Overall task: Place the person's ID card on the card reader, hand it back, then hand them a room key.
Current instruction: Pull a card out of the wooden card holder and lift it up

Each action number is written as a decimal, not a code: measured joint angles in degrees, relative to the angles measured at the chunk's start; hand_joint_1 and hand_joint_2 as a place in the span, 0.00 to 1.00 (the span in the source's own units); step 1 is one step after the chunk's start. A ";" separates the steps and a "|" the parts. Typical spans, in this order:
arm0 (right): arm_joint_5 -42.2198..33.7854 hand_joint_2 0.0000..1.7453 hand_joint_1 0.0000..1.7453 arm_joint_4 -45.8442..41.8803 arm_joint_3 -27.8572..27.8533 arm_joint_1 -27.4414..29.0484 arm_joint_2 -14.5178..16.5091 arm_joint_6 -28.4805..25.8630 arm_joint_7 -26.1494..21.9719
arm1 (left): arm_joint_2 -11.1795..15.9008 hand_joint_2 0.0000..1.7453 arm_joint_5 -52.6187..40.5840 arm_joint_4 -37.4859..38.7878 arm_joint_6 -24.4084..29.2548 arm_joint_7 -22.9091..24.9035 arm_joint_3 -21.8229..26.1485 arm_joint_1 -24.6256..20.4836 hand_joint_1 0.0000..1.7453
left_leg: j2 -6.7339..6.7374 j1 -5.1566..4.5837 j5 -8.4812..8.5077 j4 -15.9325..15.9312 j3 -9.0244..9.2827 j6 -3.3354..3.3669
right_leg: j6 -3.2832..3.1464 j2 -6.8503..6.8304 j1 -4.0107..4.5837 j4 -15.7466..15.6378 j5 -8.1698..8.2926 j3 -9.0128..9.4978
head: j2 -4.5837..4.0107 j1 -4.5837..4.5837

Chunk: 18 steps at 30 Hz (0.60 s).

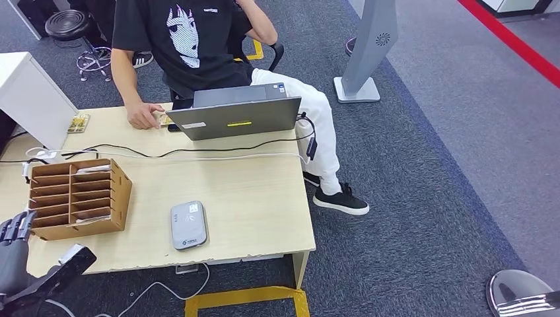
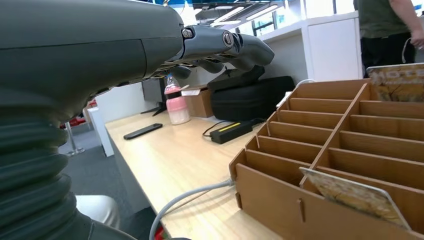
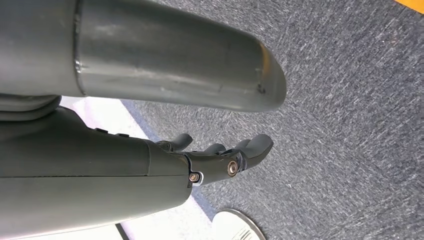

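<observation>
A person in a black T-shirt sits behind the desk, one hand [image 1: 142, 117] resting on a small yellowish card [image 1: 161, 118] beside the grey laptop [image 1: 238, 113]. The grey card reader [image 1: 188, 224] lies flat near the desk's front edge. A wooden slotted card box [image 1: 79, 197] stands at the front left, with a patterned card [image 2: 357, 195] leaning in its nearest slot. My left hand [image 1: 14, 247] hovers off the desk's front left corner beside the box, fingers [image 2: 225, 45] loosely extended, holding nothing. My right hand [image 3: 220, 160] hangs over the carpet, empty.
Black and white cables [image 1: 198, 153] run across the desk between laptop and box. Another patterned card [image 1: 78, 123] lies at the back left. A white cabinet [image 1: 30, 96] stands left of the desk, a grey kiosk stand [image 1: 366, 53] to the right. A round silver base [image 1: 522, 294] sits on the carpet.
</observation>
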 joint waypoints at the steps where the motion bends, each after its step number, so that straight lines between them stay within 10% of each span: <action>1: 0.00 0.00 0.00 0.07 -0.09 -0.04 0.00 -0.03 -0.09 | -0.26 1.00 0.01 0.21 0.21 -0.14 0.15 0.17 0.00 | 0.00 0.00 0.00 0.00 0.00 0.00 | 0.00 0.00 0.00 0.00 0.00 0.00 | 0.00 0.00; 14: 0.00 0.00 0.00 0.35 -0.51 -0.15 -0.01 -0.09 -0.61 | -1.31 1.00 -0.73 2.43 1.31 -0.76 1.12 -0.26 0.00 | -0.03 0.01 0.00 0.00 0.01 0.00 | 0.00 -0.04 0.00 0.00 0.00 0.00 | 0.00 0.00; 18: 0.00 0.00 0.00 1.17 -0.60 -0.89 -0.28 -1.00 -0.89 | -1.13 1.00 -5.85 10.45 3.09 -1.74 3.17 -8.53 0.00 | -0.14 0.03 0.08 0.00 0.01 -0.03 | -0.01 -0.15 0.01 0.01 0.03 0.03 | 0.00 0.01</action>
